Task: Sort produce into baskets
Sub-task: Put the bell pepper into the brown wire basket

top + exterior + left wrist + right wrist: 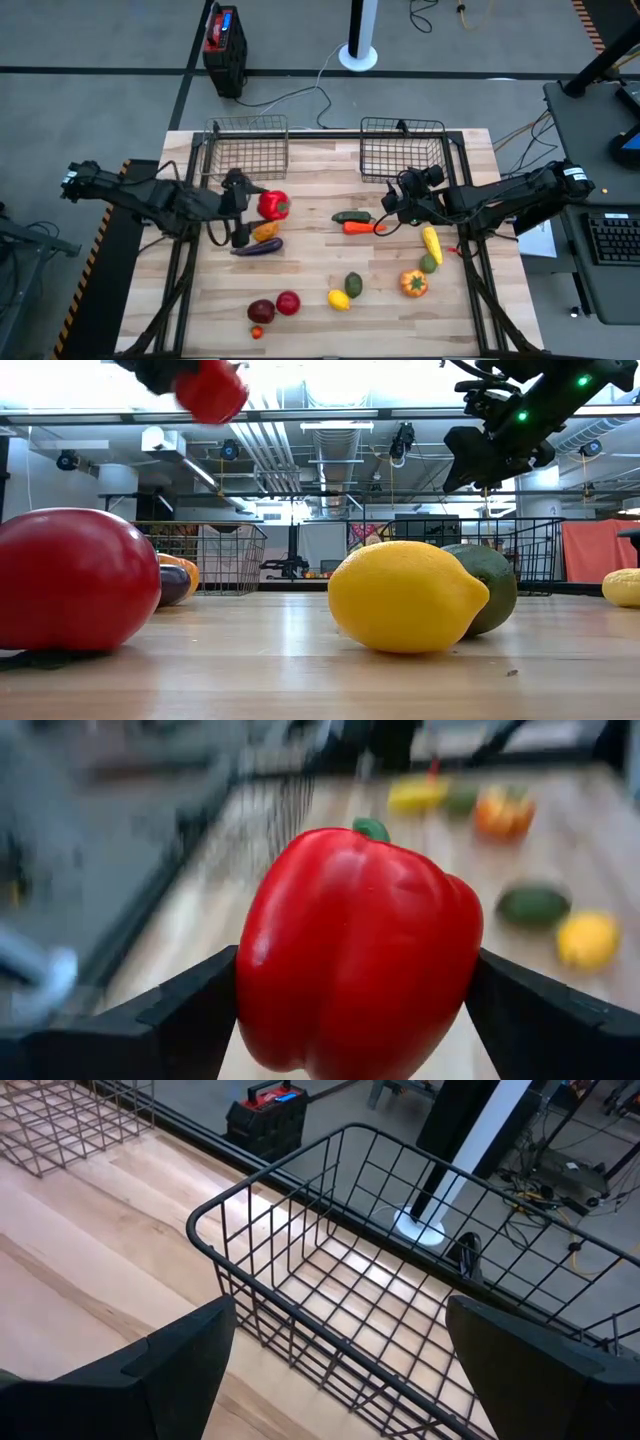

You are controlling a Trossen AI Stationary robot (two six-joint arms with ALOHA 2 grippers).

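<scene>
A glossy red toy bell pepper (360,950) with a green stem is seen closest of all in the left wrist view, clamped between the two dark fingers of the left gripper (262,206), which press on its opposite flanks; in the low view it is shown lifted clear of the pale wooden table (320,315), near the left dark wire-mesh basket (247,148) but not yet over it. The right dark wire-mesh basket (380,1310) is seen to be empty, and the right gripper (392,200) is held just in front of it with its fingers spread wide and nothing between them. The pepper is judged light, hollow and stiff, with a smooth, slippery skin; a hold across the broad middle, as now, is thought safest, since the lobes taper away from the stem. On the table a large red round fruit (70,580), a yellow lemon (405,596) touching a green lime-like piece (495,585), a purple eggplant (257,247), an orange carrot (358,228) and a dark green cucumber (350,216) are left to be sorted.
</scene>
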